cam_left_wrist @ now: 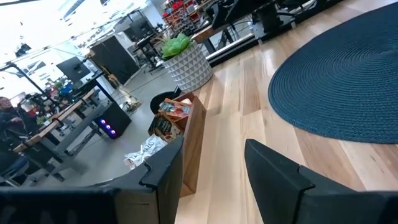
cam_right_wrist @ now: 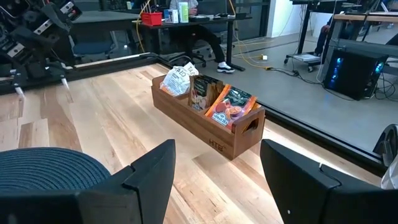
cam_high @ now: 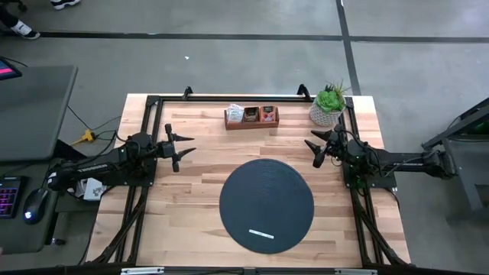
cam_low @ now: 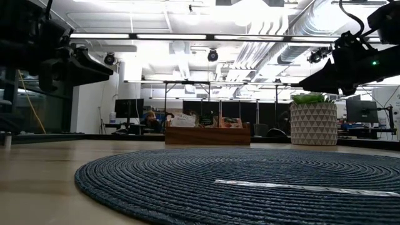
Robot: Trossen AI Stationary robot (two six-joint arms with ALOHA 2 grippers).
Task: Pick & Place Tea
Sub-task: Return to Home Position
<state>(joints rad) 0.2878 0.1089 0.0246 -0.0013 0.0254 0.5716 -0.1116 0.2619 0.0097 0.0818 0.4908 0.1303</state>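
Observation:
The tea sachets (cam_high: 250,114) stand upright in a wooden box (cam_high: 251,122) at the table's far edge: white, brown and orange-red ones (cam_right_wrist: 211,96). The box rests flat on the wood and also shows in the low view (cam_low: 207,134). A dark round mat (cam_high: 267,205) lies at the near middle, with a thin white strip (cam_high: 261,234) on it. My left gripper (cam_high: 186,148) hovers open at the left, pointing right. My right gripper (cam_high: 312,150) hovers open at the right, pointing left. Both are clear of the box and mat.
A potted green plant in a white patterned pot (cam_high: 328,105) stands at the far right corner, close behind my right gripper. A black frame (cam_high: 244,98) runs around the table's edges. Bare wood lies between the box and the mat.

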